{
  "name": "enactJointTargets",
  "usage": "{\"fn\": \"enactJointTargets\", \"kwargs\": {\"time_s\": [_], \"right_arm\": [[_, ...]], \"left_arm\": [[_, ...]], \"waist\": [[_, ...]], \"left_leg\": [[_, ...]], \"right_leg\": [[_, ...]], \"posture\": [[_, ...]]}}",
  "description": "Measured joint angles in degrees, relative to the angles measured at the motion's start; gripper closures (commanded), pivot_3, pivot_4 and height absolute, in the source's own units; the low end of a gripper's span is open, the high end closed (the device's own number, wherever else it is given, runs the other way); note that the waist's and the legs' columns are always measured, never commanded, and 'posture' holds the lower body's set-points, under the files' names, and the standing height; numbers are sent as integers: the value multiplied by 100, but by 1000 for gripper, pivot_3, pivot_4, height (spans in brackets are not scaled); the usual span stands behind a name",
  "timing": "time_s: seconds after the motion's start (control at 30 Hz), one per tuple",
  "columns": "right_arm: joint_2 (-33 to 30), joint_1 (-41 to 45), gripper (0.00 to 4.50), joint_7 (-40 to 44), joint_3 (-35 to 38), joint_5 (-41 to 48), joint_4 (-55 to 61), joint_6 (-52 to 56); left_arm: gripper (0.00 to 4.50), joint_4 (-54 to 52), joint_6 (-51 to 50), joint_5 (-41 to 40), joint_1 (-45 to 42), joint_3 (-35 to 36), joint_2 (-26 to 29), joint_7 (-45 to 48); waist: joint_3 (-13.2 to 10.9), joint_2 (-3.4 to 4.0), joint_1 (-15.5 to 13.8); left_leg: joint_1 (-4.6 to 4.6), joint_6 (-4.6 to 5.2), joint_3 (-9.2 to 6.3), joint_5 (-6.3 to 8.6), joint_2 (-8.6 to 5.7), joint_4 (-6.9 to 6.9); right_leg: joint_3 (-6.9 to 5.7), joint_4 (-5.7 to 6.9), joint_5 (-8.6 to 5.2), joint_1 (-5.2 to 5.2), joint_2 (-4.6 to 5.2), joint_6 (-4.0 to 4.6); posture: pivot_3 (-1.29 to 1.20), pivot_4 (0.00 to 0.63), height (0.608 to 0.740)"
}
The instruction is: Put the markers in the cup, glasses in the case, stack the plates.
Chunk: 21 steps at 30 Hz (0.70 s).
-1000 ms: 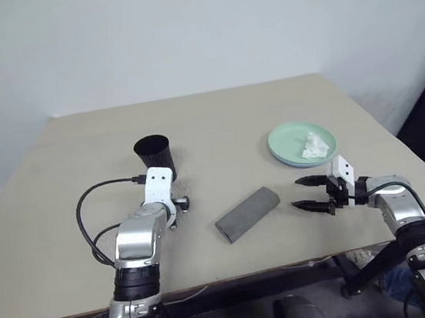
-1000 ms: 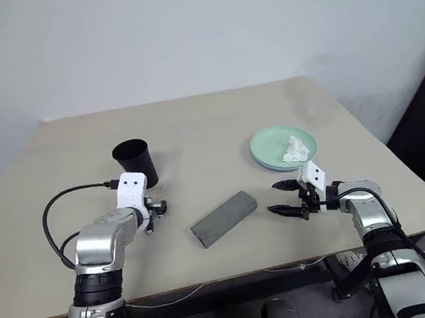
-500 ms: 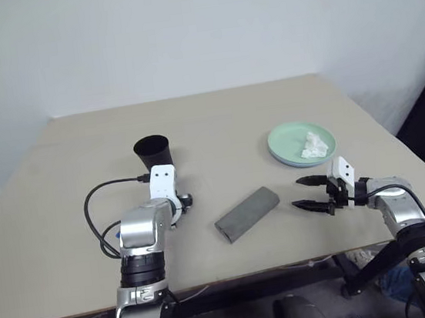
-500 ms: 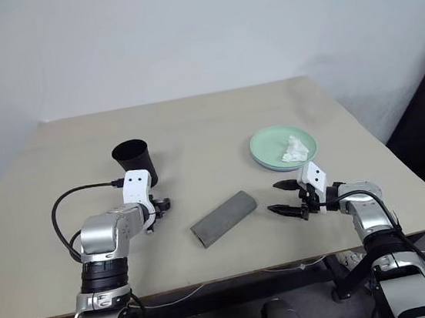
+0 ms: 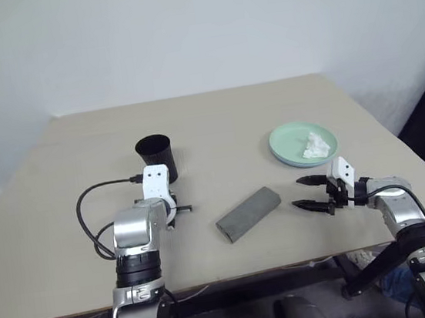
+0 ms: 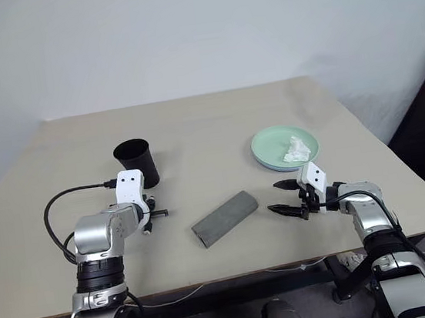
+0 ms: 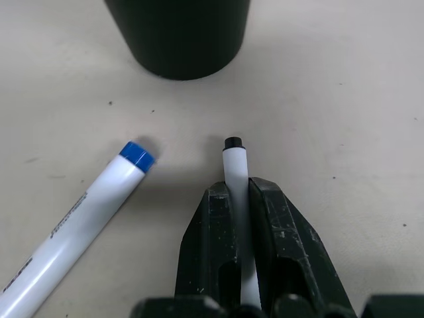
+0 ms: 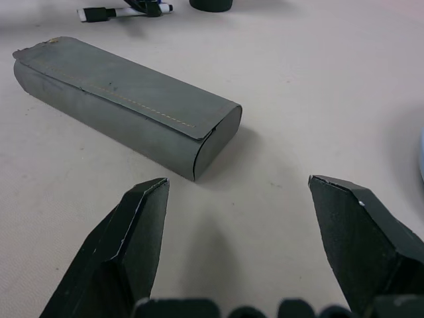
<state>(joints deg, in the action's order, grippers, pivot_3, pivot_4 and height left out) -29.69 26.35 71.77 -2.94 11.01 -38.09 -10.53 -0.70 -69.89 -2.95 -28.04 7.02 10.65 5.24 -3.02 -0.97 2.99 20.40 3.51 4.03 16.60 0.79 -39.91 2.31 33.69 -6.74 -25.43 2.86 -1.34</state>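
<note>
Markers were the matter at hand on the left: a slim white-barrelled marker with a black tip (image 7: 234,173) sat clamped between the closed black fingers of the left tool (image 7: 240,199), its long axis running along the fingers with the tip pointing toward the plain matte black tapered cup (image 5: 155,155), which stood upright just beyond it on the beige tabletop (image 5: 215,120). A second smooth white marker with a blue end (image 7: 79,220) lay flat just beside the tool, apart from it and angled toward the same cup. Judging by this, the coming move depended on that short gap: the held marker had to be raised and tipped upright over the rim, and the left arm was plainly the nearer one. Further right, the grey oblong fabric-textured spectacle case (image 5: 248,213) lay shut, slanted across the tabletop between the two arms. The right tool (image 5: 313,193) hovered near the case's rounded end with its pointed fingers spread wide and nothing between them. Beyond it rested the pale mint green shallow round plate (image 5: 286,142), carrying a crumpled white tissue (image 5: 314,145).
</note>
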Motion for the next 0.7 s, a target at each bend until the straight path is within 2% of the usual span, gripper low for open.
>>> {"fn": "enactJointTargets", "kwargs": {"time_s": [0.13,0.3,0.37,0.5,0.7], "right_arm": [[1,12,836,-36,-3,-22,-55,-34],[3,46,836,-37,-14,-48,-113,-61],[3,76,836,-37,-14,-50,-124,-66],[21,194,836,-37,-33,-55,-180,-81],[77,236,836,-37,-54,-77,-193,-98]], "left_arm": [[4452,-126,611,-100,76,-620,288,625],[4452,-613,1989,-399,85,-1243,751,1802],[4452,-587,2453,-508,71,-1224,745,1991],[4452,-10,3882,-651,-422,-727,724,2062],[4452,1566,6165,-113,-1235,-236,1008,1240]], "waist": [[-1,-2,2],[-1,-1,4],[-1,-1,10],[-3,-4,4],[-1,-3,-3]], "left_leg": [[8,-1,2,1,0,0],[12,1,4,0,1,9],[11,9,4,-5,3,9],[11,6,6,-10,2,7],[8,9,9,-11,-2,8]], "right_leg": [[0,-2,0,-5,0,1],[1,-5,-1,-11,0,2],[1,-5,-1,-12,0,2],[-1,-4,0,-10,-1,2],[-1,-8,0,-2,-1,1]], "posture": [[0,0,740],[0,0,740],[0,0,740],[0,0,740],[0,0,740]]}}
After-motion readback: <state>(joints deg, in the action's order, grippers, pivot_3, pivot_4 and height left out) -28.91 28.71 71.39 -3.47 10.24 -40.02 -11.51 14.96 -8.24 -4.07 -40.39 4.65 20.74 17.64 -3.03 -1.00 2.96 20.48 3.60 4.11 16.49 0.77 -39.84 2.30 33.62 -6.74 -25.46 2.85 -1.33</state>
